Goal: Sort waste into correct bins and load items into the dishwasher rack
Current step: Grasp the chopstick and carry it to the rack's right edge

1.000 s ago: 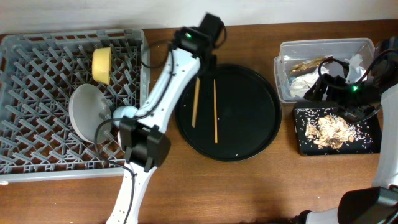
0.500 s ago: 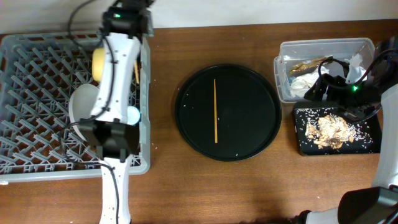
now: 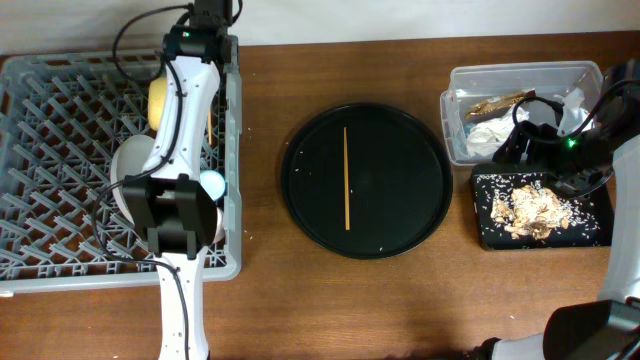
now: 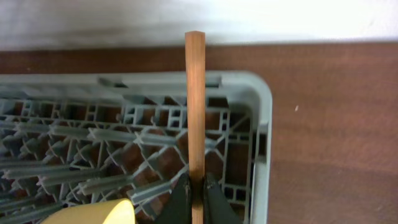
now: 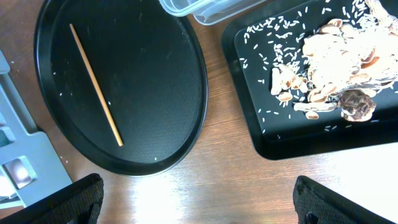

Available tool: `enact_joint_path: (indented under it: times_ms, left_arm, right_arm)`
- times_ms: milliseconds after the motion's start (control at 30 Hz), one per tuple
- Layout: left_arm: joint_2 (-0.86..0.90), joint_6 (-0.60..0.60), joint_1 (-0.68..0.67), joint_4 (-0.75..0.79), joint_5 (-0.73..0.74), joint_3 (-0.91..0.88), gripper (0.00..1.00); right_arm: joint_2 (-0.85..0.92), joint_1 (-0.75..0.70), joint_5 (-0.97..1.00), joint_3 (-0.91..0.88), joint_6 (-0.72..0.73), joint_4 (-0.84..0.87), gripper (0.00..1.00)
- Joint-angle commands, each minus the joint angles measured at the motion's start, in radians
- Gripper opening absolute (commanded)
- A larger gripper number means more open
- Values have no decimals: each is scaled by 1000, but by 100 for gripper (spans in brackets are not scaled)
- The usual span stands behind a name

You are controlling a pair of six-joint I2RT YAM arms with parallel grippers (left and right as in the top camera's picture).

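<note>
My left gripper point(image 3: 212, 30) is shut on a wooden chopstick point(image 4: 195, 106) over the far right corner of the grey dishwasher rack point(image 3: 60, 200). The left wrist view shows the stick upright between the jaws point(image 4: 198, 193), above the rack's corner point(image 4: 261, 124). A second chopstick point(image 3: 346, 178) lies on the round black tray point(image 3: 420, 200); it also shows in the right wrist view point(image 5: 96, 84). A yellow cup point(image 3: 162, 103) and a grey bowl point(image 3: 130, 175) sit in the rack. My right gripper point(image 5: 199, 202) is open and empty, hovering over the table between both trays.
A clear plastic bin point(image 3: 500, 75) with paper and wrapper waste stands at the far right. A black rectangular tray point(image 3: 590, 232) of rice and food scraps lies in front of it. A small bluish-white item point(image 3: 211, 183) sits in the rack by the bowl.
My left arm has carried one chopstick from the black tray to the rack's far right corner. One chopstick is left on the tray. The right arm has not moved.
</note>
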Motion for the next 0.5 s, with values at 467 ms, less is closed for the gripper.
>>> enact_joint_path:
  times_ms: [467]
  left_arm:
    - [-253,14,-73,-124,154,63,84]
  right_arm:
    - [-5,-1,16,-2,-4,-16,99]
